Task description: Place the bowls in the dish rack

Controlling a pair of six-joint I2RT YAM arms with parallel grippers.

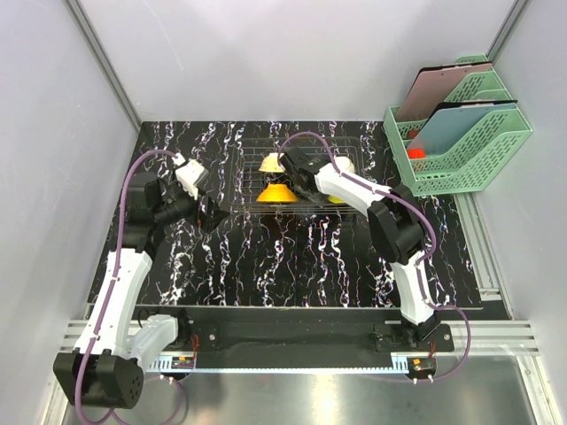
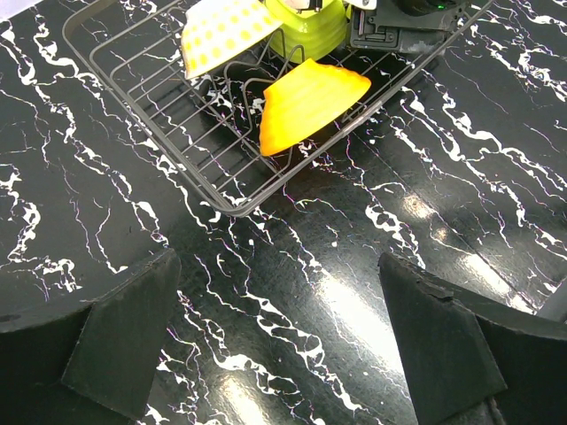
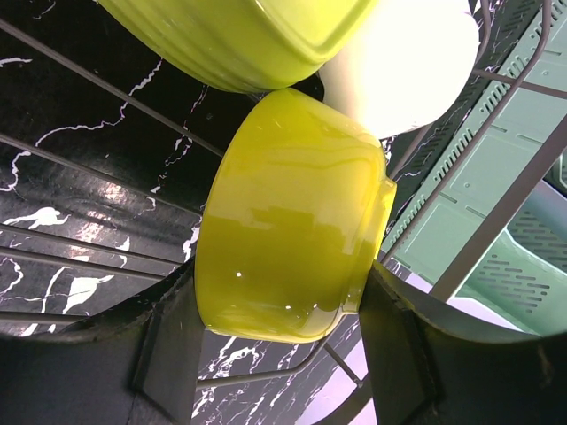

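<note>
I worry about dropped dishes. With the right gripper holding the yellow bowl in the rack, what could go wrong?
The right gripper pinches the yellow bowl by its curved wall; it may slip or roll on release. The lime green bowl and white bowl crowd it, so pulling out could jostle them. The orange bowl leans near the dish rack edge and might topple.

From above, the right arm (image 1: 347,184) hides most of the yellow bowl (image 1: 337,199); the right wrist view crops the lime green bowl (image 3: 239,35).
</note>
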